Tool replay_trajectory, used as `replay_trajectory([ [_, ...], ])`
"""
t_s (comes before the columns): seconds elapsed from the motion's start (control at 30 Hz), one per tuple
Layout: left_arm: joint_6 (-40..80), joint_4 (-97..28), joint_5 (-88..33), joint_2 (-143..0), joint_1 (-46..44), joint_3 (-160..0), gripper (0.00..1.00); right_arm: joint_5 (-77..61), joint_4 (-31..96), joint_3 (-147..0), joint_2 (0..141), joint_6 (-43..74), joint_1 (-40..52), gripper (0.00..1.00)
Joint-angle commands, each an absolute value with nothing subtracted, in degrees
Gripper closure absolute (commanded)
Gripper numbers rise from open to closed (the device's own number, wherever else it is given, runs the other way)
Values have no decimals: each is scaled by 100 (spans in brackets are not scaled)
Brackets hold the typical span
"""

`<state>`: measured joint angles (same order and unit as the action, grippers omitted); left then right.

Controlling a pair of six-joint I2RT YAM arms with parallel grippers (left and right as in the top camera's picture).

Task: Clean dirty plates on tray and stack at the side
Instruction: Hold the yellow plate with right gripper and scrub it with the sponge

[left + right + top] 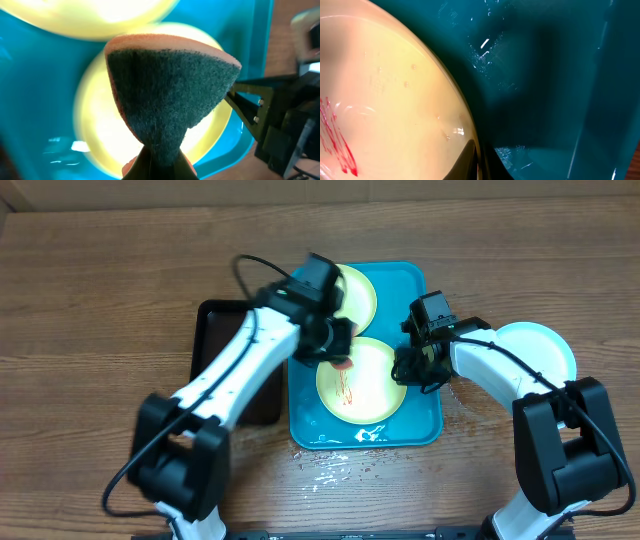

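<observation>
Two plates lie on the turquoise tray (pixel 420 418). The front plate (pixel 372 385) carries a red sauce smear (pixel 335 142); the back plate (pixel 356 292) looks unmarked. My left gripper (pixel 336 342) is shut on a sponge (pixel 170 95), orange with a dark green scouring face, hanging just above the front plate (pixel 97 135). At that plate's right rim my right gripper (pixel 410 368) is shut on the edge, one finger inside the rim and one outside. A third plate (pixel 538 348) rests on the table to the right of the tray.
A dark brown-black tray (pixel 212 330) lies against the turquoise tray's left side, partly under my left arm. Wet patches and droplets (pixel 325 465) mark the tray's front and the wooden table before it. My right arm (pixel 285 125) stands close to the sponge.
</observation>
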<state>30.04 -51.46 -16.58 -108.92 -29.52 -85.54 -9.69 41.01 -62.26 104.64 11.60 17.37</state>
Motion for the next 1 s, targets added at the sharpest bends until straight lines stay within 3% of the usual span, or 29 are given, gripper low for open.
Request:
replay_trajectory([
  [0.0,3605,-5127,-1741,-11528,-3048,-8626,96,-869,4077,-6296,10547,1247,1767,96],
  [0.4,3022,-5931,-294,-11959,-2714,-8674,96,-932,4084,-6296,10547,1247,1767,96],
  [0.7,3098,-5253,-2156,-12116,-3124,-8674,96,-930,4101,-6296,10547,1247,1767,96],
  [0.97,3286,-5376,-3116,-12322,-3205,-8674,96,-930,4136,-6296,10547,1247,1767,96],
])
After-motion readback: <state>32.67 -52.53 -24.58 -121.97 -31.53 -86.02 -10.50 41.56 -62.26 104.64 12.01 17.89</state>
